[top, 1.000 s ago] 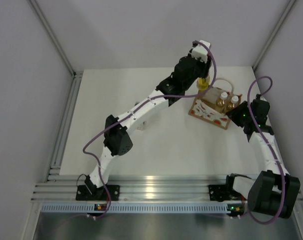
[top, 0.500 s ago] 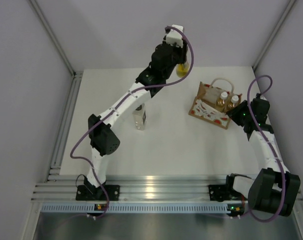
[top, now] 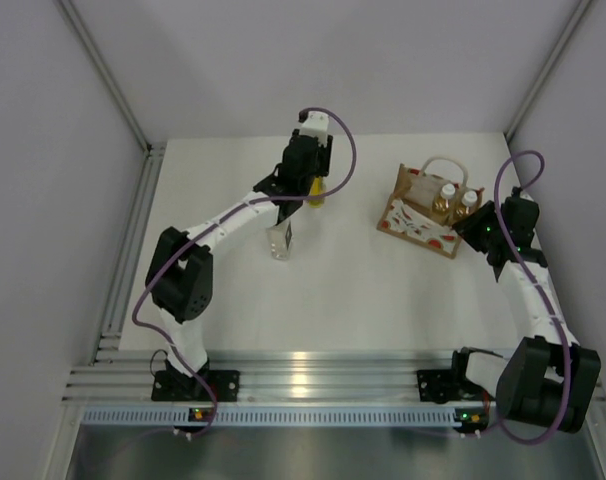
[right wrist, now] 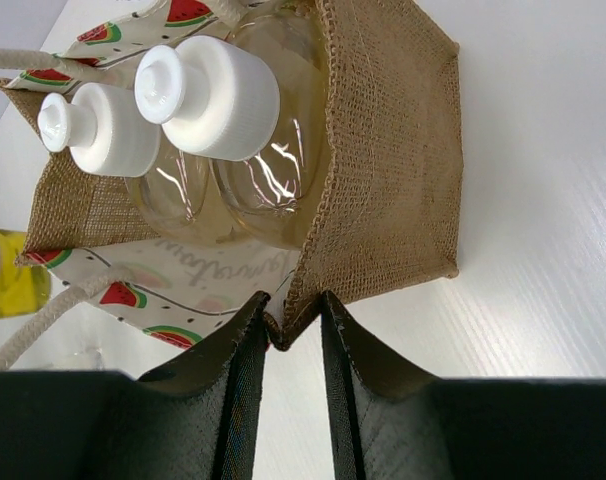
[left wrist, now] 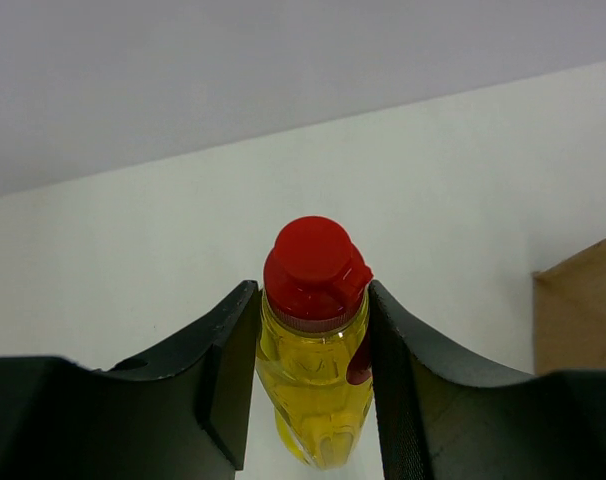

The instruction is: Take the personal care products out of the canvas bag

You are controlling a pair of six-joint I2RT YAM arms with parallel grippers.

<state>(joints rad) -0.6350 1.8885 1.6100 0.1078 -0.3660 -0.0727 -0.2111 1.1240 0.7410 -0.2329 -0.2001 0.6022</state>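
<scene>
White counter and grey walls make the whole scene. On it the left hand is closed on the yellow bottle, with one finger on each side just under the red cap. The long axis of the bottle is upright and its body points down from the hand toward the counter. I judge that setting it down comes next; if it already touches, I cannot tell. The clear bottle with dark cap stands near this hand, toward its arm's base. The right hand pinches narrowly the edge of the canvas bag. The two amber bottles stand inside, just beyond its fingertips and well apart from the left hand.
</scene>
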